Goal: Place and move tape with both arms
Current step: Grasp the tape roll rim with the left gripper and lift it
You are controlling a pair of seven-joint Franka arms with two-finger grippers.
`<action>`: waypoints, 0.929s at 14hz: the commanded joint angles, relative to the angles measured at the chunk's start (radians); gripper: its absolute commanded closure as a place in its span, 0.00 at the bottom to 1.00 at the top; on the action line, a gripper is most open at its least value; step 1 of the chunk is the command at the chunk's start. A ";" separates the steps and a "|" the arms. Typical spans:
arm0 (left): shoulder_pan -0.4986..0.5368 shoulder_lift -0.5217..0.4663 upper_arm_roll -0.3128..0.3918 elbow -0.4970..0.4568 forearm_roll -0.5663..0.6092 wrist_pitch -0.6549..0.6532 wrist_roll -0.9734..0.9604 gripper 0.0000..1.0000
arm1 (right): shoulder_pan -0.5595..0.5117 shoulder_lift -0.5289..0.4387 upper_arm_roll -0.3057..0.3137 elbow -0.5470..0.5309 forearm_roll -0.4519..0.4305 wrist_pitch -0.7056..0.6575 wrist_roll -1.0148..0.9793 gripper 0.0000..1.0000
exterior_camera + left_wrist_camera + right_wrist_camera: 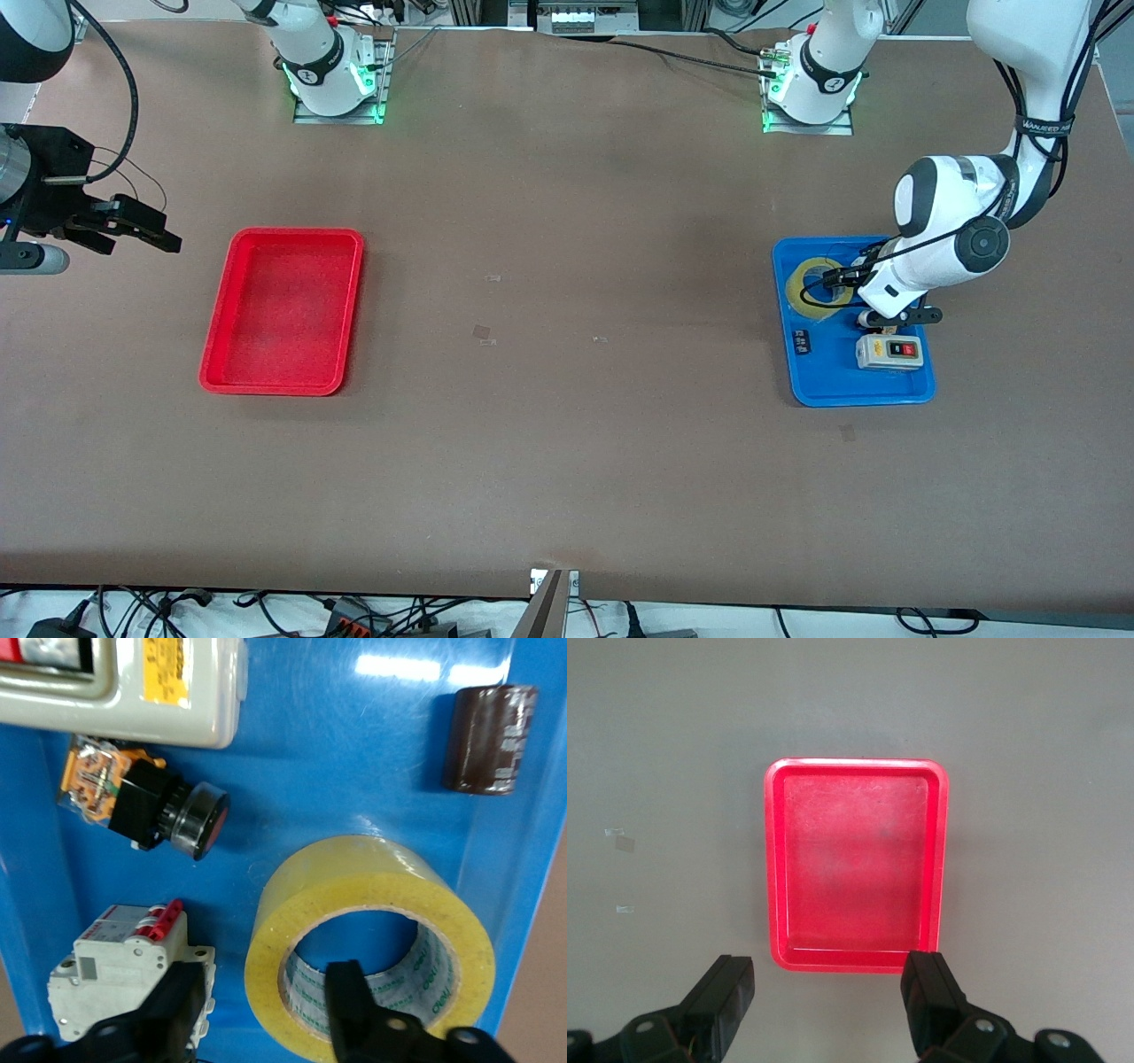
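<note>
The yellow tape (811, 285) lies flat in the blue tray (864, 399) toward the left arm's end of the table. In the left wrist view the tape (372, 895) shows its grey inner core. My left gripper (266, 1005) is open and low over the tape, one finger (350, 1005) in the roll's hole and the other (177, 1005) outside its wall. In the front view the left gripper (840, 285) is mostly hidden under its wrist. My right gripper (133, 226) is open and empty, up in the air beside the red tray (283, 235).
The blue tray (354, 753) also holds a cream switch box (889, 352), an orange-and-black push button (142, 802), a white breaker (124, 966) and a brown cylinder (490, 740). The red tray (858, 864) holds nothing.
</note>
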 commanded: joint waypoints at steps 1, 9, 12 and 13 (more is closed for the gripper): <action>0.005 0.019 -0.006 0.019 0.017 -0.012 -0.024 0.83 | 0.002 -0.010 0.002 -0.007 -0.012 -0.002 -0.015 0.00; -0.030 0.043 -0.015 0.400 -0.022 -0.508 -0.034 1.00 | 0.002 -0.006 0.002 -0.007 -0.012 0.000 -0.012 0.00; -0.134 0.045 -0.022 0.456 -0.183 -0.547 -0.212 1.00 | -0.001 -0.006 0.002 -0.006 -0.007 0.000 -0.011 0.00; -0.191 0.075 -0.022 0.480 -0.234 -0.544 -0.309 1.00 | -0.001 -0.006 0.002 -0.006 -0.007 0.000 -0.011 0.00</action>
